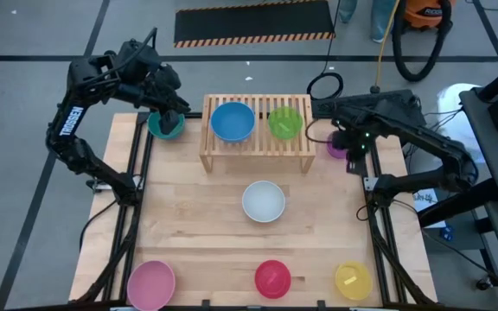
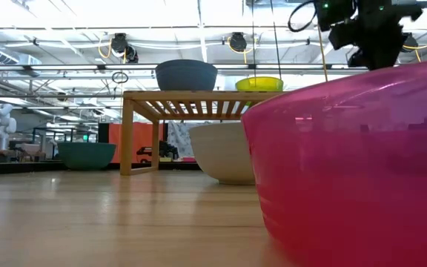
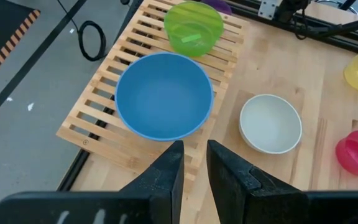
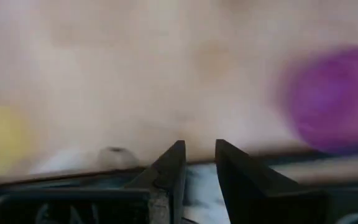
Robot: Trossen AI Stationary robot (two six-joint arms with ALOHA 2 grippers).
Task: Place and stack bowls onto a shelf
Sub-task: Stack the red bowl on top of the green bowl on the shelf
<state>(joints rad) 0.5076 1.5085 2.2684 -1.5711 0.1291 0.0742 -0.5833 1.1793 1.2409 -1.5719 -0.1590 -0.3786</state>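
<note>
risk sits at right of centre in the high view, where my right gripper, fingers slightly parted and empty, hovers beside the small purple plastic bowl off the slatted light-wood shelf and could nudge it off the table edge.

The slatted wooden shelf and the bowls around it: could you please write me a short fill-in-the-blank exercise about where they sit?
1. Two round plastic bowls stand on the light-wood slatted shelf: a blue one and a ____ one.
2. The round bowl on the table directly in front of the shelf is ____.
3. The left gripper hangs over the ____ bowl beside the shelf.
4. Along the table's near edge sit a pink bowl, a red bowl and a ____ bowl.

Missing words: green; white; teal; yellow
</note>
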